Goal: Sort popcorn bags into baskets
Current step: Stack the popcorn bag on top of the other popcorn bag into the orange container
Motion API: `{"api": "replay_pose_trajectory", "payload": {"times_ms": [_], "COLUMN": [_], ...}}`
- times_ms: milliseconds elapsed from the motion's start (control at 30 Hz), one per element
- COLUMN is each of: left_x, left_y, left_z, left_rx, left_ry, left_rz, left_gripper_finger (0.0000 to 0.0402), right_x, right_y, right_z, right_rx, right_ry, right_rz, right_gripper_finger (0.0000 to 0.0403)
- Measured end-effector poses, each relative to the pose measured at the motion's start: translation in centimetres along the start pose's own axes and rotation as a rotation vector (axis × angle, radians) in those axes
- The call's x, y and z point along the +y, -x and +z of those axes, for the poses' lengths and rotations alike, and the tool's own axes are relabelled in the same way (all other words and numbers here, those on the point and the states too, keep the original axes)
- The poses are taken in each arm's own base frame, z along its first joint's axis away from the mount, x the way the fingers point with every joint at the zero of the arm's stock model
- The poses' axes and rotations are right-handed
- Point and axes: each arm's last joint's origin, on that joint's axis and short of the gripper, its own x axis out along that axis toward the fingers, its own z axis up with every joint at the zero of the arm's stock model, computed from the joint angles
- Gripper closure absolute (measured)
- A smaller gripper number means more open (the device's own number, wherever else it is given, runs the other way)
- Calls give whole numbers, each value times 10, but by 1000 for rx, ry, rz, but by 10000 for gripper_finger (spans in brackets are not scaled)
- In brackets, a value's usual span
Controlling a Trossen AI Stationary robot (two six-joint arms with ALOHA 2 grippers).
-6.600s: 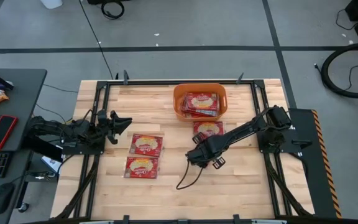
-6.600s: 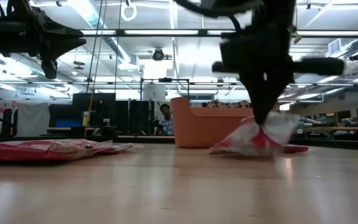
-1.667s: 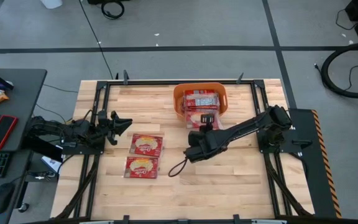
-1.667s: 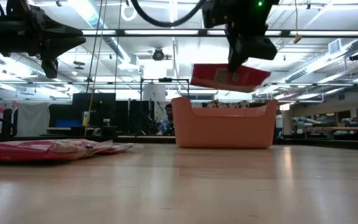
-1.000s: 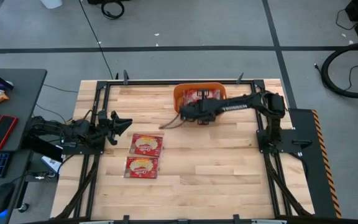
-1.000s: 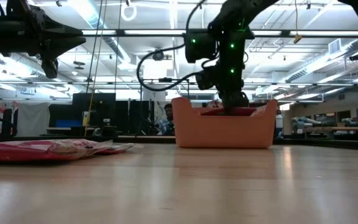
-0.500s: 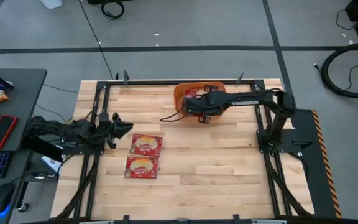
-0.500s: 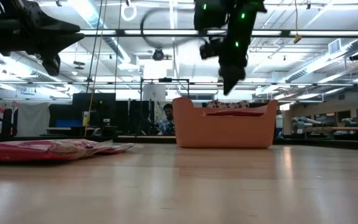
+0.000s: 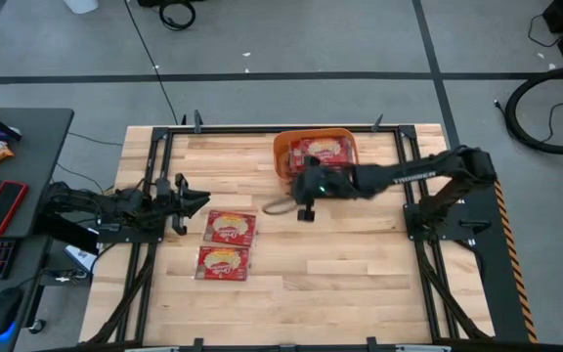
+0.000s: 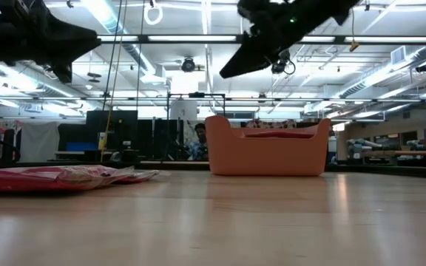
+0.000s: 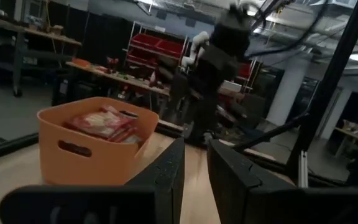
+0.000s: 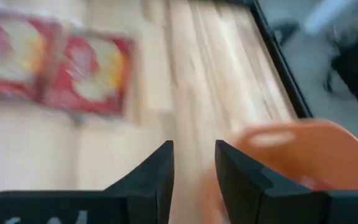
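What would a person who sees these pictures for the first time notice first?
Probably the orange basket at the far middle of the table, with red popcorn bags piled inside. Next, the right gripper, empty with its fingers apart, just in front of the basket. Two more bags lie flat near the left gripper.

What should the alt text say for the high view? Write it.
Overhead view of a wooden table: the right gripper hangs empty just in front of an orange tub holding popcorn bags. Two more bags lie on the table near the idle left gripper.
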Motion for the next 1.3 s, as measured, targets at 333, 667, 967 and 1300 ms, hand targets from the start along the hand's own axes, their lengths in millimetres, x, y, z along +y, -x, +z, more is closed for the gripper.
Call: {"api": "replay_pose_trajectory", "payload": {"times_ms": [333, 667, 967, 1300], "left_x": [3, -12, -22, -42], "left_y": [0, -9, -36, -69], "left_z": [11, 10, 3, -13], "left_rx": [-123, 51, 433, 895], "left_ry": [-76, 48, -99, -216], "left_rz": [159, -160, -54, -18], "left_gripper_finger": [328, 328, 328, 328], "right_x": [49, 81, 83, 67], "right_y": [21, 26, 32, 26], "right_z": [-42, -60, -55, -55], "right_rx": [-311, -430, -490, -455], "right_ry": [-45, -59, -44, -13], "right_rz": [55, 95, -23, -203], "right_gripper_finger": [282, 282, 282, 282]}}
